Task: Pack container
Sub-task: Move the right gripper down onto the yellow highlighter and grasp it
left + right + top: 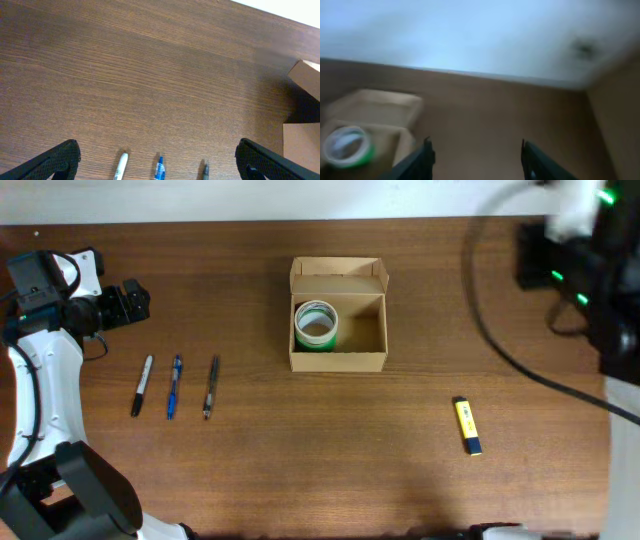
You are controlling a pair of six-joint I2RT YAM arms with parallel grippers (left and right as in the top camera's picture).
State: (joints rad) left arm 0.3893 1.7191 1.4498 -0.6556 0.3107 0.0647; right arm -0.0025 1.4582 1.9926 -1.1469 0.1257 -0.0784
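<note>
Left gripper (157,152) agape — tape (316,325) in container (340,362)

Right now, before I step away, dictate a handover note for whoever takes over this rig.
Left gripper: fingers wide open, empty, above the table by the three pens.
Right gripper: fingers apart, empty, off to the right of the container.
Container: mid-table, lid flap up. The tape roll lies inside, in its left part.
Done: tape roll packed.
Left, probably: the marker, blue pen and dark pen, side by side on the table left of the container, and the yellow highlighter to its front right. Lid not yet closed.
</note>
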